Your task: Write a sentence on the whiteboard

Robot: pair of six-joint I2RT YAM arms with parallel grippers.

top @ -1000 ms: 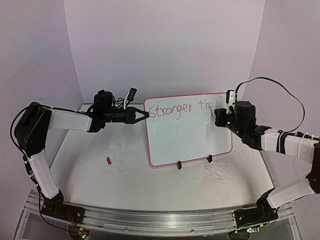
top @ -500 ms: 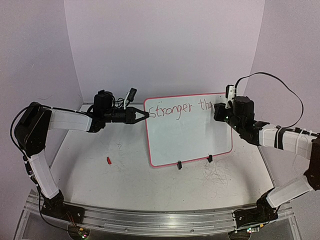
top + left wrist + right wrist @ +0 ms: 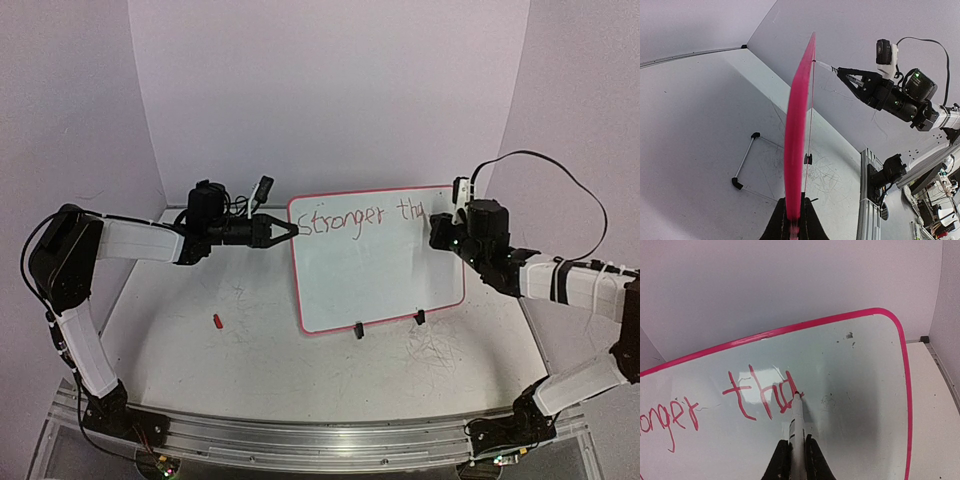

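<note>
1. I logged the left jaws pinching the whiteboard (image 3: 380,280) by its upper left rim; it stood propped centre-right on the tabletop (image 3: 250,335).
2. Right jaws pinched a marker (image 3: 797,416), tip touching the sentence (image 3: 362,219), which read "Stronger tha".

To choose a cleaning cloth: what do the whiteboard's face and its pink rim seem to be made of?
The whiteboard face looks like glossy coated sheet, since light reflects on it. The pink rim is probably smooth plastic: even colour, rounded corner.
</note>
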